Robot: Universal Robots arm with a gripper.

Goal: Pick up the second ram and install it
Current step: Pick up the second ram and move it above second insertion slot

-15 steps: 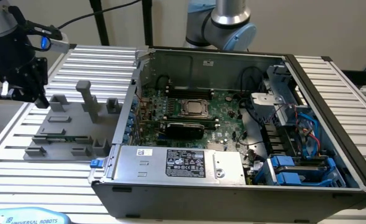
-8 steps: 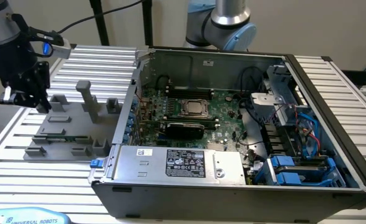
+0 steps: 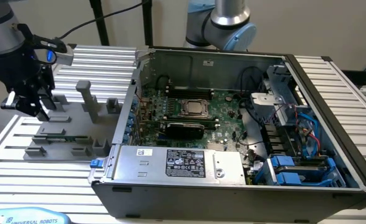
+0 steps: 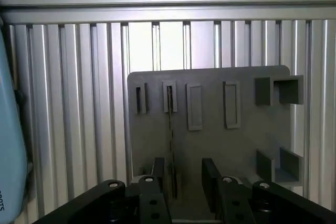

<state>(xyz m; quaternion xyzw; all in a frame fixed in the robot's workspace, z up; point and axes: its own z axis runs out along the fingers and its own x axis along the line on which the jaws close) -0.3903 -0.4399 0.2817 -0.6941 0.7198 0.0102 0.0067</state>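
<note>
The gripper (image 3: 31, 108) is hovering over the grey fixture (image 3: 77, 151), its jaws standing apart and gripping nothing. In the wrist view the gripper (image 4: 186, 179) is looking straight down on the fixture (image 4: 247, 140). There the ram (image 4: 171, 129) is showing edge-on as a thin dark line, running from one slot into the gap between the jaws. It is sitting much closer to one finger (image 4: 159, 174) than to the other; whether it is touching that finger I cannot tell. In the exterior view the ram (image 3: 65, 138) is lying as a green strip in the fixture, below the jaws and a little toward the exterior view's right. The open case (image 3: 170, 196) is standing well apart from the jaws on that same side, with the motherboard (image 3: 195, 112) showing inside. Everything is resting on the ribbed table (image 3: 39, 186).
</note>
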